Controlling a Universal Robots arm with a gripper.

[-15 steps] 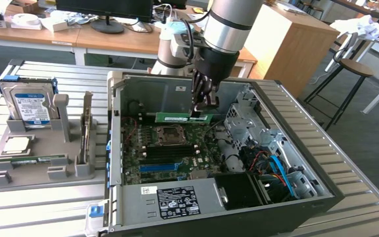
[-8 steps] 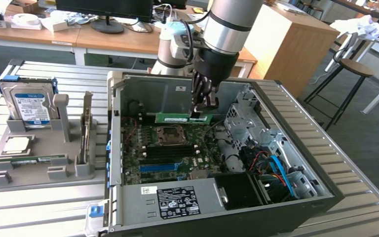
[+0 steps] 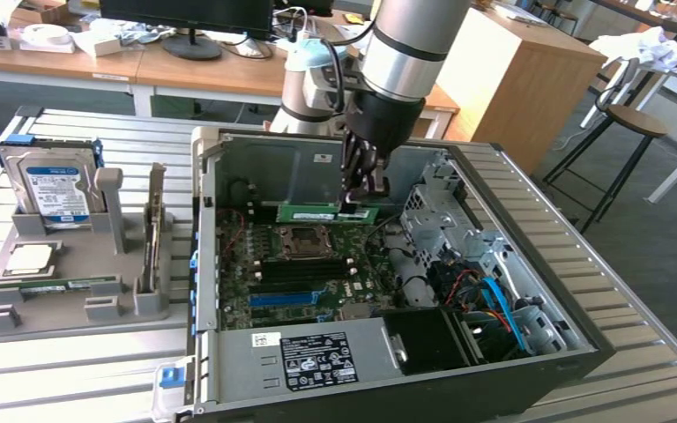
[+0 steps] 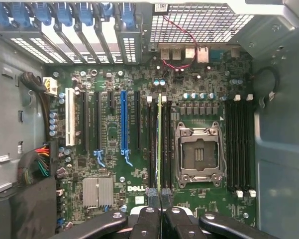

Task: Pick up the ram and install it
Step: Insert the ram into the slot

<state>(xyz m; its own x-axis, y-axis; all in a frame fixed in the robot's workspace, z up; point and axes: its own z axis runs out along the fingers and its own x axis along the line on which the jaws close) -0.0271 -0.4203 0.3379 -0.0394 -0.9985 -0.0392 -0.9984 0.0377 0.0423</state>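
Observation:
The ram [image 3: 321,212] is a thin green stick held level above the motherboard [image 3: 297,273] inside the open computer case [image 3: 315,370]. My gripper [image 3: 361,196] is shut on the stick's end toward the exterior view's right. In the wrist view the ram [image 4: 159,144] shows edge-on as a thin green line. It hangs over the black memory slots [image 4: 153,144] beside the open processor socket [image 4: 199,154]. My gripper [image 4: 159,213] clamps it between its black fingers [image 4: 147,221].
A grey holder tray [image 3: 68,308] at the exterior view's left carries a hard drive [image 3: 54,189], a silver processor chip [image 3: 29,258], another green stick [image 3: 63,285] and an upright card [image 3: 154,233]. A drive cage [image 3: 444,211] and cables [image 3: 492,300] fill the case's right side.

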